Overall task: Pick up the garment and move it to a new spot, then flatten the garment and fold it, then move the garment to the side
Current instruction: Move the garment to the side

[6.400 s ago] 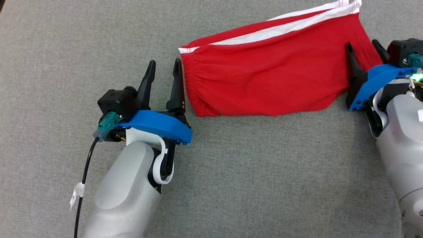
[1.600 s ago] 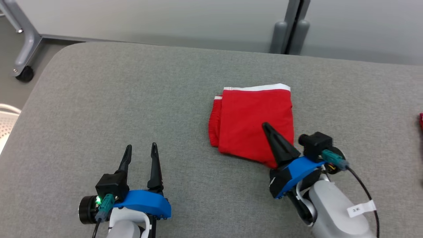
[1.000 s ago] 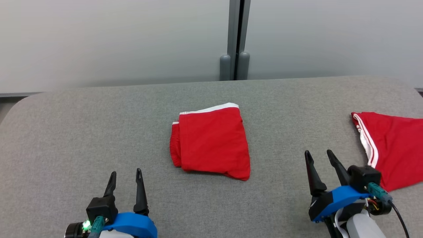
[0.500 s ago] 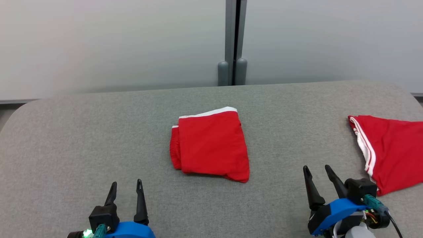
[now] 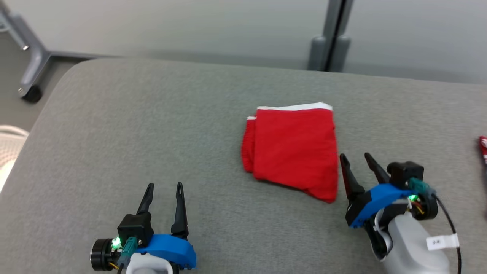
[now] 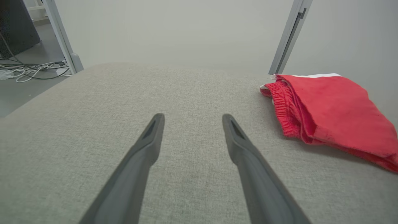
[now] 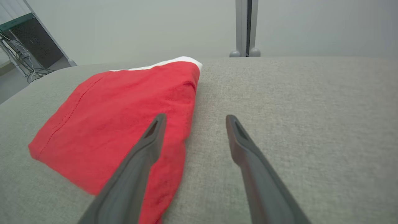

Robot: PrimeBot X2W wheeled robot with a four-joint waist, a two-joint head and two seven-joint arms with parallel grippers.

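Observation:
The garment (image 5: 293,146), red shorts with white trim, lies folded into a compact rectangle on the grey padded table (image 5: 133,125). My right gripper (image 5: 355,157) stands open just right of its near right edge, its left finger over the cloth's corner in the right wrist view, where the garment (image 7: 115,115) spreads to the left and the right gripper (image 7: 194,119) holds nothing. My left gripper (image 5: 164,187) is open near the table's front left, well apart from the cloth. In the left wrist view the garment (image 6: 329,105) lies to the right of the open left gripper (image 6: 191,118).
A sliver of another red cloth (image 5: 483,148) shows at the right edge of the table. Beyond the table are a pale partition wall with a grey post (image 5: 329,45), a wheeled frame leg (image 5: 28,68) at far left, and cables (image 6: 34,70) on the floor.
The head camera has swung left and down, so the whole picture has shifted. My right gripper now stands close beside the folded garment's right edge. Both grippers stay open.

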